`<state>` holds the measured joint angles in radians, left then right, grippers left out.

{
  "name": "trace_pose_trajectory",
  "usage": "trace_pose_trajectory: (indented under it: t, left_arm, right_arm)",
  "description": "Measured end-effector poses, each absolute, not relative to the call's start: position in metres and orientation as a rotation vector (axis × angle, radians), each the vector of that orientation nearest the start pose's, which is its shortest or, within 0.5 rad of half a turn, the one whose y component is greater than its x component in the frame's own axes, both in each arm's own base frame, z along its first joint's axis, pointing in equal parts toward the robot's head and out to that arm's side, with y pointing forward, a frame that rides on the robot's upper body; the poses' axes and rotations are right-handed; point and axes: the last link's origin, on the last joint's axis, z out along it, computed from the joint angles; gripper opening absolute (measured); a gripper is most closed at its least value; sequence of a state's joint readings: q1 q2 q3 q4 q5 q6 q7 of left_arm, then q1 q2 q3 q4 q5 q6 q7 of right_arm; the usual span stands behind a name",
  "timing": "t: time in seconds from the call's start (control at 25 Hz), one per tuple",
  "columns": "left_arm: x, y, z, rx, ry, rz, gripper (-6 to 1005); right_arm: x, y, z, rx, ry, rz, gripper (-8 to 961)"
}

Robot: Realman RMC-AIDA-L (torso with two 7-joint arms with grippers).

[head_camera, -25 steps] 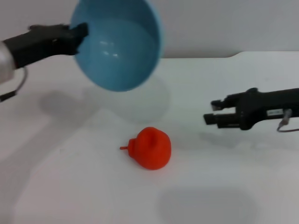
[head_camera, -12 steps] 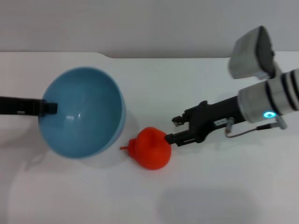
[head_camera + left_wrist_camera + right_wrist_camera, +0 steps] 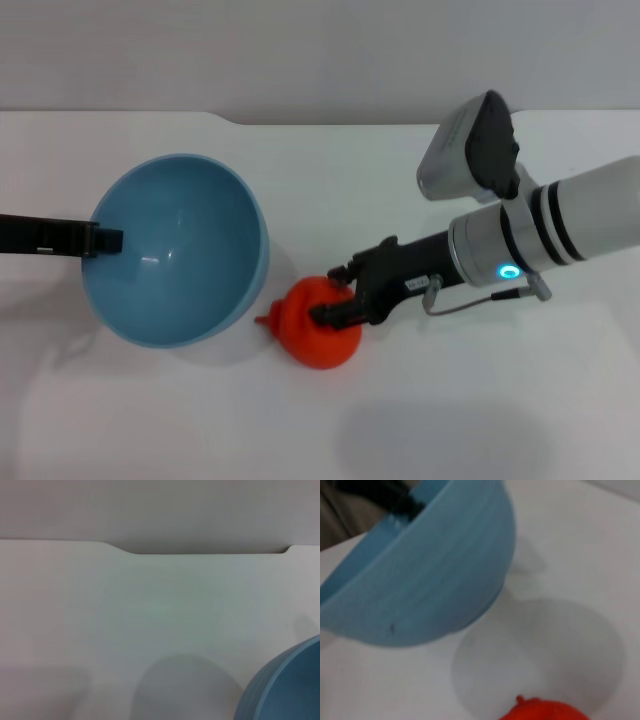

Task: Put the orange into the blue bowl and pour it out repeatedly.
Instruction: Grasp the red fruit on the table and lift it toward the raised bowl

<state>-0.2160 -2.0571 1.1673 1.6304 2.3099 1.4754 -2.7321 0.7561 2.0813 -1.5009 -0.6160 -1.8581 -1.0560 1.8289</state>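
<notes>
Currently the orange rests on the white table, nearest the robot's body of all the task items, with its stem nub pointing toward the robot's left, at the bowl. The right gripper reaches in from the robot's right and sits directly on the fruit's upper right flank: its dark fingers straddle the fruit, one across its top and one at its side, parted to less than the fruit's width. Whether they have clamped firmly cannot be told; the orange appears seated on the table, not lifted.

The governing relation is the bowl's position from the fruit. The blue bowl lies just beside the orange on the robot's left, close but apparently not touching. It is tilted, its mouth turned up and toward the robot, its rim standing higher than the fruit. The left gripper pinches the bowl's rim on the far-left side and holds it at that angle. The bowl is empty. The right arm is the nearer arm to the fruit, and the transfer would judge to be a short lift and a move leftward over the near rim.

Beyond these, bare table runs back to a plain grey wall.
</notes>
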Motion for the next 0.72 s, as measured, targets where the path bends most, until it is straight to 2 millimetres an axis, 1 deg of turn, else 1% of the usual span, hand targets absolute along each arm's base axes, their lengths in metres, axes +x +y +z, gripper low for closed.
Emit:
trace_pose_trajectory:
  t: [0.2, 0.36, 0.56, 0.68, 0.72]
  left_arm:
    - [-0.234, 0.312, 0.075, -2.220, -1.383, -0.111, -2]
    - [-0.234, 0.313, 0.073, -2.223, -1.384, -0.109, -1]
    - [-0.234, 0.314, 0.069, -2.240, -1.393, -0.096, -1]
    - [-0.234, 0.316, 0.065, -2.251, -1.404, -0.083, -1]
    - [-0.234, 0.316, 0.064, -2.253, -1.406, -0.082, -2]
  right_arm:
    - [0.192, 0.362, -0.108, -2.935, 0.709, 0.091, 550]
    - [0.195, 0.358, -0.109, -2.942, 0.714, 0.082, 539]
    - [0.198, 0.359, -0.104, -2.931, 0.713, 0.095, 525]
    - [0.201, 0.357, -0.096, -2.904, 0.707, 0.136, 517]
    - [0.202, 0.357, -0.092, -2.893, 0.707, 0.154, 443]
